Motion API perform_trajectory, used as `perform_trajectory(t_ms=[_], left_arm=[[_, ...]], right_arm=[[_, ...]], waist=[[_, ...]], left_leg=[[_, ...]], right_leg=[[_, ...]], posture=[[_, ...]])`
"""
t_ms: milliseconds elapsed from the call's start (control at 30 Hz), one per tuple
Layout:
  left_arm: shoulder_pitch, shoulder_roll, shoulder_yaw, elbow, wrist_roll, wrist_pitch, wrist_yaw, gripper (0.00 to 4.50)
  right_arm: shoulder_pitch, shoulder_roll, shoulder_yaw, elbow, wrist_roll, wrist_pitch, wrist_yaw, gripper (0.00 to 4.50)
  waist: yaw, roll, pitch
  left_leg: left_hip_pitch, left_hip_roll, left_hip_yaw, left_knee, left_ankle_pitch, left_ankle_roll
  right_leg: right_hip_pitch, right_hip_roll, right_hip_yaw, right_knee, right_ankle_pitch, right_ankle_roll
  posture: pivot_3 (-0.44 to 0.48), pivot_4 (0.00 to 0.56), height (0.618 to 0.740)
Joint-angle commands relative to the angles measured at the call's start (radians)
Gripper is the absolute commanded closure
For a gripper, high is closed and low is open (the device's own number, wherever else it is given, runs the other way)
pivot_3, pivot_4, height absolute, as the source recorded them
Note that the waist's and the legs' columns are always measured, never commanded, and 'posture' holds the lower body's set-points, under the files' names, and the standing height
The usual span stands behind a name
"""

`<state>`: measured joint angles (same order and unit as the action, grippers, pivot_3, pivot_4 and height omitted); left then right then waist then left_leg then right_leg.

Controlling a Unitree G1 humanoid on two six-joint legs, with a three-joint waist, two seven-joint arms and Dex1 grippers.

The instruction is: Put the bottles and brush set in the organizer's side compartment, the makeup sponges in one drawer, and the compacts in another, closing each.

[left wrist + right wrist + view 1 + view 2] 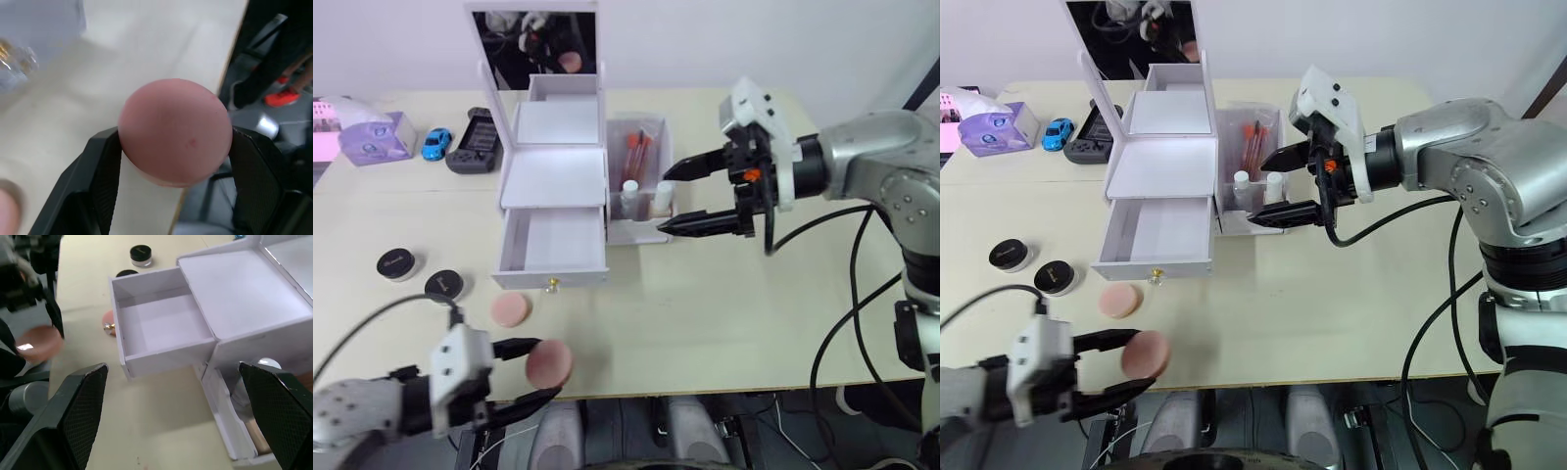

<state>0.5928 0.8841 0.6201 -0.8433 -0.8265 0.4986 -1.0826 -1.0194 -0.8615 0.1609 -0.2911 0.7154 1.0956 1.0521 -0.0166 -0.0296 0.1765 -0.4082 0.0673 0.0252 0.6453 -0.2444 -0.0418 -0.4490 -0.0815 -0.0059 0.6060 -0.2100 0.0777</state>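
At the counter's near edge the left gripper (536, 373) has its jaws clamped on a pink makeup sponge (549, 363), next to be carried into the open drawer (554, 242), while the right gripper (677, 198) hovers, jaws spread, beside the side compartment (639, 176).

A long pale beige table (724, 323) stands against a plain white wall (754, 39) (evenly lit, no hard shadows). Beyond the table's near edge lies a dark floor (274, 58) below.

Lab tabletop (724, 323), trailing cables (842, 333), bare wall (705, 39)
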Motion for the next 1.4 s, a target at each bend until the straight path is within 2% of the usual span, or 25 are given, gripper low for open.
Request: perform_trajectory(t_ms=[33,100,167,233,300,433,567,700,767,900,1033,1233,1400], left_arm=[[-0.095,0.134,0.225,0.044,-0.251,0.107,-0.029,1.81],[-0.214,0.232,0.252,0.116,-0.318,0.154,0.009,1.81],[-0.358,0.321,0.195,0.188,-0.341,0.179,0.081,1.81],[-0.493,0.401,0.091,0.263,-0.352,0.22,0.173,1.81],[-0.643,0.455,-0.047,0.318,-0.323,0.213,0.201,1.81],[-0.845,0.527,-0.289,0.388,-0.197,0.192,0.099,1.81],[-1.037,0.488,-0.539,0.483,0.026,0.142,0.022,1.81],[-1.163,0.397,-0.67,0.549,0.151,0.133,-0.023,1.81],[-1.199,0.362,-0.71,0.584,0.216,0.125,-0.032,1.81],[-1.192,0.326,-0.718,0.609,0.276,0.128,-0.051,1.81],[-1.164,0.306,-0.706,0.605,0.303,0.133,-0.068,1.81],[-1.102,0.306,-0.661,0.551,0.279,0.171,-0.093,1.81],[-1.08,0.282,-0.66,0.547,0.304,0.181,-0.071,1.81]], right_arm=[[-0.014,0.001,-0.009,0.005,-0.025,-0.042,0.014,0.0],[-0.012,0.007,-0.008,0.01,-0.031,-0.05,0.015,0.0],[-0.01,0.012,-0.011,0.008,-0.034,-0.051,0.013,0.0],[-0.006,0.016,-0.018,-0.005,-0.029,-0.042,0.006,0.0],[0.005,0.014,-0.035,-0.031,-0.017,-0.024,-0.009,0.0],[0.029,0.005,-0.072,-0.082,0.007,0.017,-0.051,0.0],[0.064,0.001,-0.122,-0.139,0.039,0.063,-0.106,0.0],[0.09,0.004,-0.183,-0.184,0.072,0.11,-0.175,0.0],[0.101,-0.008,-0.199,-0.202,0.077,0.124,-0.197,0.0],[0.114,-0.021,-0.227,-0.221,0.096,0.145,-0.227,0.0],[0.114,-0.033,-0.237,-0.221,0.109,0.15,-0.24,0.0],[0.112,-0.043,-0.229,-0.213,0.111,0.138,-0.236,0.0],[0.103,-0.042,-0.216,-0.196,0.1,0.122,-0.229,0.0]], waist=[[0.001,0.002,0.001],[-0.001,0.006,0.003],[-0.003,0.007,0.004],[-0.003,0.006,0.004],[-0.001,0.006,0.003],[0.003,0.005,0.003],[0.006,0.005,0.003],[0.004,0.004,0.003],[0.006,0.003,0.003],[0.003,0.003,0.003],[0.005,0.003,0.002],[0.004,0.003,0.002],[0.004,0.002,0.002]], left_leg=[[0.0,0.0,0.0,0.0,0.0,-0.001],[0.0,0.0,0.0,0.0,0.0,-0.001],[0.0,0.0,0.001,0.001,0.001,0.001],[0.0,-0.001,0.003,0.001,0.001,0.002],[-0.001,-0.002,0.004,0.0,0.001,0.001],[0.0,-0.002,0.003,-0.003,-0.001,0.001],[0.002,-0.002,0.002,-0.013,-0.001,0.001],[0.003,-0.001,0.002,-0.014,-0.001,0.002],[0.002,-0.001,0.001,-0.013,-0.001,0.002],[0.002,-0.001,0.001,-0.011,-0.001,0.002],[0.002,-0.001,0.001,-0.011,-0.001,0.002],[0.003,-0.001,0.0,-0.01,-0.001,0.002],[0.003,-0.001,-0.001,-0.004,-0.001,0.002]], right_leg=[[0.001,0.0,0.0,-0.002,0.0,0.0],[0.002,0.0,0.0,-0.006,0.0,0.0],[0.005,0.0,0.0,-0.009,0.0,0.0],[0.008,0.0,0.001,-0.01,0.001,-0.001],[0.009,0.0,0.003,-0.008,0.002,-0.003],[0.006,0.002,0.003,-0.005,0.004,-0.003],[0.005,0.003,0.003,-0.005,0.002,0.0],[0.005,0.005,0.003,-0.004,0.001,0.001],[0.005,0.005,0.003,-0.004,0.001,0.001],[0.005,0.005,0.003,-0.004,0.001,0.001],[0.005,0.005,0.003,-0.003,0.001,0.001],[0.005,0.005,0.003,0.0,0.001,0.001],[0.005,0.005,0.003,0.006,0.0,0.002]], posture=[[0.0,0.15,0.729],[0.0,0.15,0.729],[0.0,0.15,0.729],[0.0,0.15,0.729],[0.0,0.15,0.729],[0.0,0.15,0.729],[0.0,0.15,0.729],[0.0,0.15,0.729],[0.0,0.15,0.729],[0.0,0.15,0.729],[0.0,0.15,0.729],[0.0,0.15,0.729],[0.0,0.15,0.729]])
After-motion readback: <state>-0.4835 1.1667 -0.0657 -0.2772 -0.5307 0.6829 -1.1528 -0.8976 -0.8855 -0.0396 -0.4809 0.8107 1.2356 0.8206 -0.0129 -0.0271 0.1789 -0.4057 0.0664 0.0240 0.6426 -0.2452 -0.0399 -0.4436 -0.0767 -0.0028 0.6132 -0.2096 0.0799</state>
